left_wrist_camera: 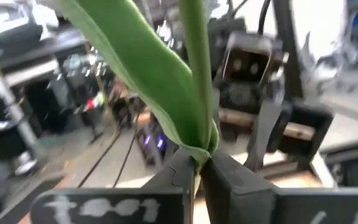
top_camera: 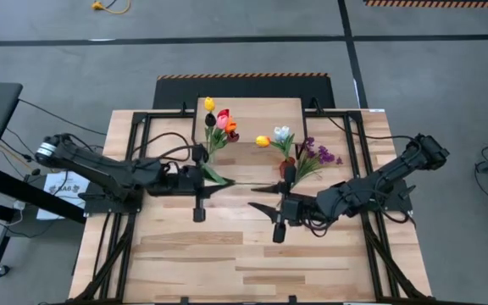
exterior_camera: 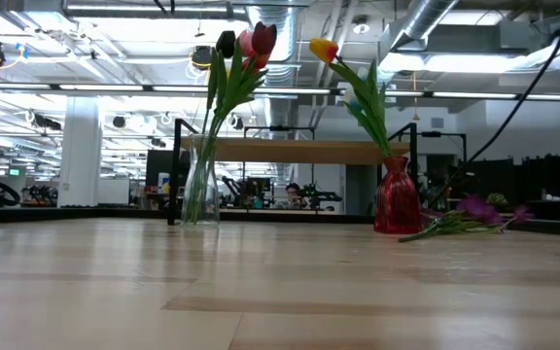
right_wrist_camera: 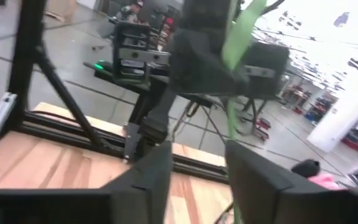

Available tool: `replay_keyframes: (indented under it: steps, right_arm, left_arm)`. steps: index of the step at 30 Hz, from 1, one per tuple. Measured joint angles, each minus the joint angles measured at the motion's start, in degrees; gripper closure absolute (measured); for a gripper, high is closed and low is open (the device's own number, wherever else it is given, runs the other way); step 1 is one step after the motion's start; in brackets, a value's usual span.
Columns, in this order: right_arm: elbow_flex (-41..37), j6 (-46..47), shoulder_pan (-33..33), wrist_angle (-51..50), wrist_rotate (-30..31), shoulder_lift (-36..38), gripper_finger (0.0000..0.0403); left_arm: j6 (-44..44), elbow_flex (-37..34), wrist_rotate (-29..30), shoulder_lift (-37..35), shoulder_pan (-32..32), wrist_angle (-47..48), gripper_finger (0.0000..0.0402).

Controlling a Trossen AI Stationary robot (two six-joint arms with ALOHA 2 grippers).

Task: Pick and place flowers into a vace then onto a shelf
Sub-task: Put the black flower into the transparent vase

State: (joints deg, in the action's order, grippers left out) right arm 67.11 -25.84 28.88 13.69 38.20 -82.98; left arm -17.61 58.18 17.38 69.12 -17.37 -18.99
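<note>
My left gripper (top_camera: 224,180) is shut on a green stem with a broad leaf (left_wrist_camera: 166,74); its head is out of the wrist view. My right gripper (top_camera: 259,196) is open and faces it across a short gap, touching nothing. A clear glass vase (exterior_camera: 200,190) stands on its base on the table and holds dark, red and pink tulips (exterior_camera: 246,44). A red vase (exterior_camera: 397,194) holds a yellow-orange tulip (exterior_camera: 324,49). Purple sprigs (exterior_camera: 470,212) lie flat on the table beside the red vase. The shelf (exterior_camera: 290,151) stands behind both vases. Neither gripper shows in the low view. My left gripper pinches the green stem, where the leaf wraps it (left_wrist_camera: 199,148), between its two fingers. The stem and leaf run on away from the fingertips. In the high view the green leaf (top_camera: 219,176) sticks back toward my left gripper's body. No part of it shows on the table in the low view.
The shelf (top_camera: 252,114) sits at the table's far edge with the tulip heads (top_camera: 220,123) in front of it. Black frame rails (top_camera: 134,161) run along the table's left and right sides. Bare wood planks (top_camera: 244,263) fill the near half of the table.
</note>
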Motion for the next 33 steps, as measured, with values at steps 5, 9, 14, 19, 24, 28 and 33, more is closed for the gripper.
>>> replay_keyframes:
  steps: [5,9,14,19,24,28,33]
  right_arm:
    - [0.0,3.2,0.0,-3.2,0.8,0.0,0.0183]
    - [0.0,6.9,0.0,-6.3,0.8,0.0,0.0155]
    - [0.0,9.4,0.0,-8.6,0.8,0.0,0.0158]
    - [0.0,9.8,0.0,-9.1,0.7,0.0,0.0167]
    - [0.0,9.8,0.0,-9.2,0.6,0.0,0.0170]
    - [0.0,9.8,0.0,-9.2,0.5,0.0,0.0170]
    - [0.0,10.0,0.0,-9.2,0.5,0.0,0.0170]
  left_arm:
    - [2.7,3.6,7.1,-3.3,0.0,16.5,0.0401]
    - [6.0,3.9,12.1,-7.3,0.0,24.7,0.0401]
    - [9.3,3.9,17.3,-14.6,-0.1,31.7,0.0401]
    - [12.7,3.9,21.0,-19.9,-0.1,39.7,0.0401]
    - [17.6,3.2,24.1,-22.8,0.0,47.2,0.0401]
    - [19.0,1.0,23.9,-24.6,0.0,47.7,0.0401]
    - [20.3,-1.7,24.3,-25.0,2.4,48.0,0.0401]
